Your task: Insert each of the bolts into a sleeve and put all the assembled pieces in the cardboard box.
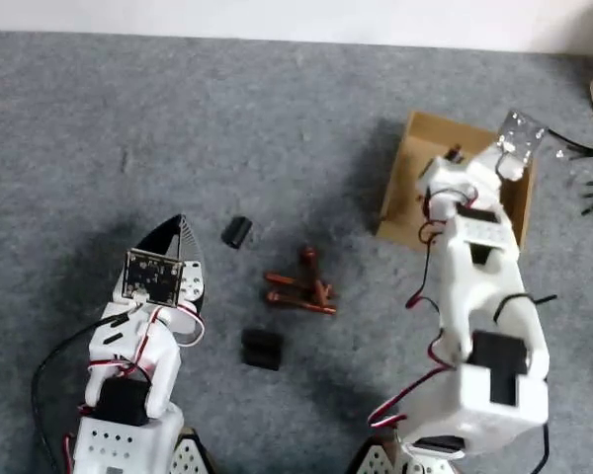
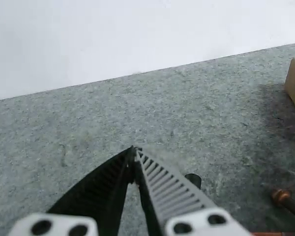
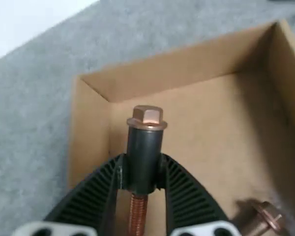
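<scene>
My right gripper (image 3: pixel 141 164) is shut on an assembled piece, a black sleeve (image 3: pixel 143 147) with a copper bolt (image 3: pixel 146 117) through it, held upright over the open cardboard box (image 3: pixel 211 123). Another copper bolt head (image 3: pixel 261 220) lies in the box. In the high view the right gripper (image 1: pixel 453 163) is above the box (image 1: pixel 410 212) at the right. My left gripper (image 1: pixel 183 229) is shut and holds nothing, well above the mat at the left; its tips (image 2: pixel 134 153) meet. A black sleeve (image 1: pixel 237 232) lies just right of it. Several copper bolts (image 1: pixel 301 286) lie mid-table, with two more black sleeves (image 1: pixel 262 348) below them.
Grey felt (image 1: pixel 99 128) covers the table, with open room at the back left. Loose dark cables and small parts (image 1: pixel 588 188) lie at the far right edge. A white wall (image 2: pixel 113 34) stands behind the table.
</scene>
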Robot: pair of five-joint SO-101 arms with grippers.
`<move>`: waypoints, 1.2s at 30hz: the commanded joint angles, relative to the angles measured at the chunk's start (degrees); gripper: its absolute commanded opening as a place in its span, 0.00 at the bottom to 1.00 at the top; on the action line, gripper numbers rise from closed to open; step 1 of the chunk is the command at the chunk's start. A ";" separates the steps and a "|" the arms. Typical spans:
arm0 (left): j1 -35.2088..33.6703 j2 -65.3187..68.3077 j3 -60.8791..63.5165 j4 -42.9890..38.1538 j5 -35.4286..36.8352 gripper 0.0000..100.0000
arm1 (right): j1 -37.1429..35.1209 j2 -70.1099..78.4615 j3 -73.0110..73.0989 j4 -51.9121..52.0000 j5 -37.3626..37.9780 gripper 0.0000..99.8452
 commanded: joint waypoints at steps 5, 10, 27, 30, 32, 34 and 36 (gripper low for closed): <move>-0.40 0.04 1.10 0.00 -0.35 0.01 | 0.22 0.31 -3.82 2.15 -0.79 0.03; -0.40 0.04 1.10 0.00 -0.35 0.01 | -0.31 0.31 -4.09 8.66 -0.79 0.27; -0.40 0.04 1.10 0.00 -0.35 0.01 | -20.88 -39.43 20.70 15.16 3.08 0.33; -0.57 0.04 1.10 0.00 -0.35 0.01 | -29.49 -46.64 28.00 15.08 11.87 0.33; -0.66 0.04 1.10 0.00 -0.35 0.01 | -34.68 -49.80 31.87 15.08 15.12 0.33; -0.75 -0.04 1.10 0.00 -0.35 0.01 | -38.11 -51.47 34.77 15.25 15.38 0.33; -0.75 -0.04 1.10 0.00 -0.35 0.01 | -39.43 -51.74 36.62 15.25 15.38 0.33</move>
